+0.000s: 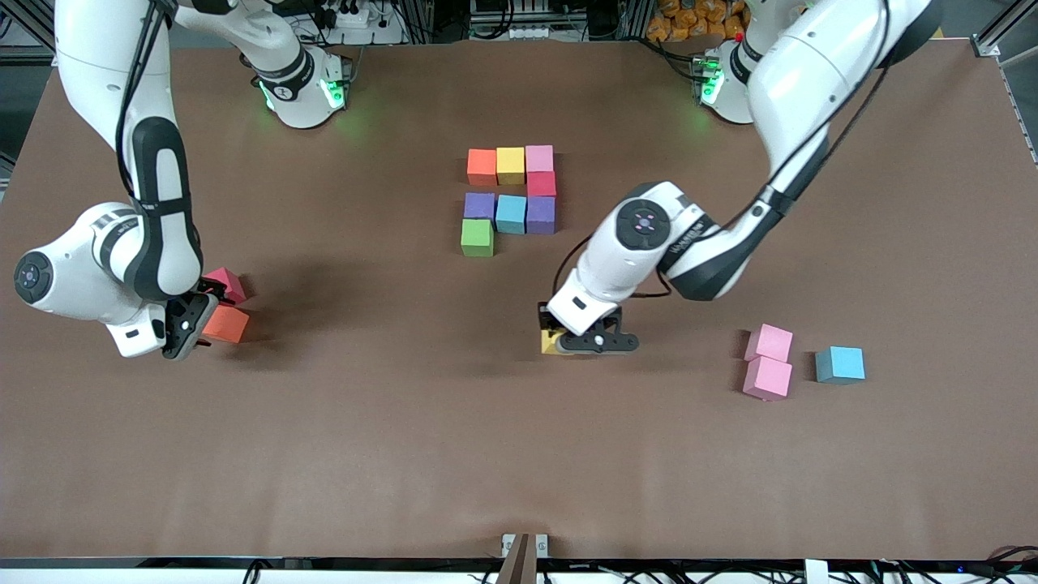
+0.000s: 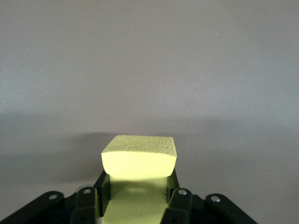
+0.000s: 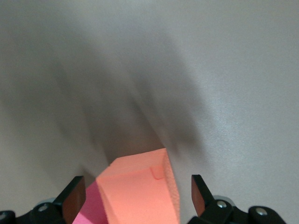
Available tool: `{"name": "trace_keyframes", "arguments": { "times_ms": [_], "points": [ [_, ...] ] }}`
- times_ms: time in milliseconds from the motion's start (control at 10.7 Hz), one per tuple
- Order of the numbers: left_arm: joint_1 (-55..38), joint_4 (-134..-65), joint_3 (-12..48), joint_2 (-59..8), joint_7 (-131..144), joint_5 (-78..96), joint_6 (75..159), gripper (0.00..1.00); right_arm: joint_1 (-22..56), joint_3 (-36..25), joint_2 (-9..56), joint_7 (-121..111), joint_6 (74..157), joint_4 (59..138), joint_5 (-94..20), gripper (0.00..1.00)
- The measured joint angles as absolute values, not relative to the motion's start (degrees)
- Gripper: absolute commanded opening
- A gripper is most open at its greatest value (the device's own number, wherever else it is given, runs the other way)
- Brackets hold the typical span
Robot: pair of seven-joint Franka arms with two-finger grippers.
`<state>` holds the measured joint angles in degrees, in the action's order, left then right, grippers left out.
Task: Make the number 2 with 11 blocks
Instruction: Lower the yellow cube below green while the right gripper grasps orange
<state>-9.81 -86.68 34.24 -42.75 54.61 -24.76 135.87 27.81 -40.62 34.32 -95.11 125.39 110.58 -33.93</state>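
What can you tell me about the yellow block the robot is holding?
The yellow block is a small foam cube, pale yellow with a slightly rough, matte top. The left end effector is shut on it, one finger pressing each side, and it sits level between them. It is up above the brown table, nearer the front camera than the unfinished number. It does not rest on the table.

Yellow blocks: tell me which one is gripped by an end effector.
The loose yellow block, clamped in the left end effector, nearer the front camera than the digit. The other yellow block sits untouched in the digit's top row.
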Motion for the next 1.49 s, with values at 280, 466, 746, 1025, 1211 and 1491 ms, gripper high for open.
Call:
{"name": "trace_keyframes", "arguments": {
  "times_ms": [280, 466, 746, 1025, 1211, 1491],
  "points": [
    [-19.8, -83.0, 27.2, -44.3, 63.3, -24.7, 135.9, 0.33, 26.8, -40.4, 36.6, -95.7, 126.0, 109.9, -34.0, 1.0],
    [-26.5, -81.1, 21.4, -45.1, 66.4, -24.7, 135.9, 0.33, 26.3, -40.3, 36.6, -95.7, 125.8, 109.9, -34.0, 1.0],
    [-31.6, -80.1, 18.0, -45.9, 67.7, -24.7, 135.9, 0.34, 25.9, -40.1, 36.6, -95.5, 124.4, 109.7, -34.1, 1.0],
    [-37.3, -79.7, 13.6, -46.0, 69.6, -24.7, 135.9, 0.32, 25.8, -40.1, 36.7, -94.6, 116.8, 108.1, -34.1, 1.0],
    [-42.2, -79.7, 10.2, -46.2, 70.6, -24.6, 135.9, 0.32, 25.4, -40.1, 36.7, -94.7, 116.4, 108.0, -34.1, 1.0],
    [-45.1, -79.7, 9.2, -46.2, 72.5, -24.3, 135.8, 0.32, 24.6, -40.0, 37.0, -96.3, 117.7, 108.1, -34.1, 1.0]
  ]
}}
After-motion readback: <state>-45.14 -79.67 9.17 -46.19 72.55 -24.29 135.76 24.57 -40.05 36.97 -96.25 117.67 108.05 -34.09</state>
